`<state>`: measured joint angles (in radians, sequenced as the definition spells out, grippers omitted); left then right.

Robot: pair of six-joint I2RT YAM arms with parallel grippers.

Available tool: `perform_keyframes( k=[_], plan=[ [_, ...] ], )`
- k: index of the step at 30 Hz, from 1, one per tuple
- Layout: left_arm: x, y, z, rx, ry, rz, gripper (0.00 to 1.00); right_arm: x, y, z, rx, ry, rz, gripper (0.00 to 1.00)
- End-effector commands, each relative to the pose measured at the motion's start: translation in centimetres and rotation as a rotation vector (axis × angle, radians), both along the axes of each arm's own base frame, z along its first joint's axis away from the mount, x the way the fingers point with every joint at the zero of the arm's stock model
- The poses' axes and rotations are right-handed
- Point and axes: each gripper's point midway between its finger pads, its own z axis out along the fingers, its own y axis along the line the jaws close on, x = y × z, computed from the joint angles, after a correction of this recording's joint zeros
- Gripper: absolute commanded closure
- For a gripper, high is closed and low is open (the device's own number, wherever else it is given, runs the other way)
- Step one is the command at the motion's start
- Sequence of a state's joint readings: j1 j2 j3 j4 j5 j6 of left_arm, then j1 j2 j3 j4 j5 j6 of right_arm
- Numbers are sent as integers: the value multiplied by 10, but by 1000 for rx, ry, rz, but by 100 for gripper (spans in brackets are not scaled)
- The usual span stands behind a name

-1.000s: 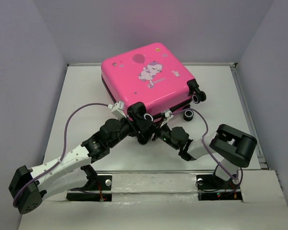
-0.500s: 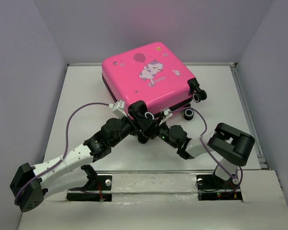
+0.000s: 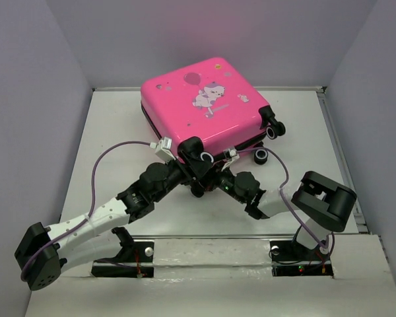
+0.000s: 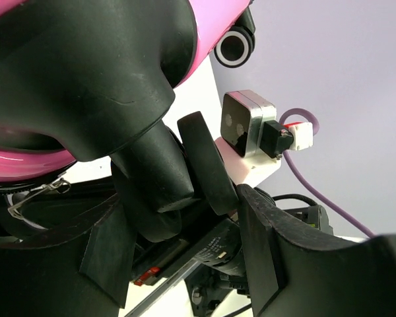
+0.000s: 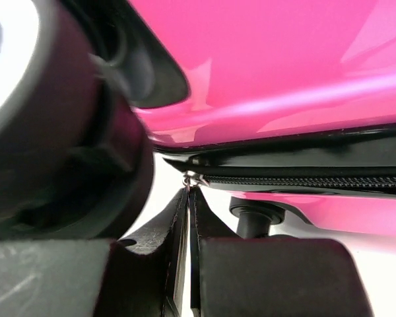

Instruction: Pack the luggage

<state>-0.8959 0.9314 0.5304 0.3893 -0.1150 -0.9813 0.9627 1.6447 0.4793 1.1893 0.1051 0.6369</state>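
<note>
1. Count: one luggage (image 3: 204, 109), two arms, two claws. From above I count four wheels (image 3: 272, 131) showing on the case.
2. The luggage lies flat on the desk (image 3: 112, 125), at the far centre, printed pink shell up. It is turned diagonally, so one black-trimmed corner points near, toward both claws.
3. Left claw (image 4: 185, 224): it comes in from the near left and sits at that near corner. The jaws stand partly apart with a black caster (image 4: 204, 168) of the case between them. The pads touch it, and it is gripped.
4. Right claw (image 5: 188, 198): it comes in from the near right, just under the case's near edge and close beside the left claw. Its fingers (image 5: 165, 228) are pressed together, and the small metal zip pull (image 5: 193, 179) sits at their tips, seemingly nipped between them.
5. The zip track (image 5: 303, 179) runs right from the pull, teeth meshed, between the pink upper shell and the lower one.
</note>
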Motion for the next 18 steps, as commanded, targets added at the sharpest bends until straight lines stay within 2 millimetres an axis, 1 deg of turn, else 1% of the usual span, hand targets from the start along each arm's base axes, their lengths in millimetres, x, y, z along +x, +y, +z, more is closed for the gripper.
perform_keyframes(
  k=[1, 3, 4, 5, 6, 7, 8, 9, 10, 11, 12, 13, 14, 15, 16, 17, 18],
  plan=[
    [-35, -2, 167, -377, -360, -126, 94, -46, -15, 166, 501, -363, 167, 93],
    [-38, -6, 180, -402, -362, -157, 94, -57, -4, 163, 499, -354, 239, 93],
    [-44, -8, 194, -437, -379, -189, 94, -53, 2, 161, 496, -350, 241, 93],
    [-50, -14, 197, -450, -378, -238, 94, -58, 10, 159, 503, -332, 274, 93],
    [-56, -15, 211, -494, -380, -270, 94, -56, 16, 167, 523, -339, 289, 93],
    [-63, -20, 214, -507, -377, -319, 94, -58, 28, 159, 518, -313, 313, 93],
    [-63, -25, 214, -515, -363, -343, 94, -59, 34, 160, 526, -308, 326, 93],
    [-68, -26, 223, -555, -360, -367, 94, -63, 43, 159, 532, -299, 349, 93],
    [-71, -27, 226, -564, -364, -388, 94, -60, 50, 173, 568, -314, 360, 93],
    [-73, -31, 230, -571, -367, -401, 94, -62, 63, 164, 562, -291, 386, 93],
    [-75, -34, 230, -571, -368, -407, 94, -66, 72, 165, 573, -281, 406, 93],
    [-74, -36, 229, -566, -371, -400, 94, -67, 79, 177, 609, -291, 418, 93],
    [-75, -38, 230, -567, -373, -402, 94, -64, 84, 178, 617, -286, 420, 93],
    [-77, -40, 229, -567, -374, -405, 94, -64, 92, 172, 621, -262, 428, 93],
    [-74, -42, 226, -560, -375, -392, 94, -67, 96, 181, 649, -259, 442, 93],
    [-74, -43, 223, -559, -373, -390, 94, -65, 98, 181, 654, -257, 439, 93],
    [-74, -44, 217, -555, -369, -387, 94, -69, 102, 181, 659, -249, 448, 93]
  ],
)
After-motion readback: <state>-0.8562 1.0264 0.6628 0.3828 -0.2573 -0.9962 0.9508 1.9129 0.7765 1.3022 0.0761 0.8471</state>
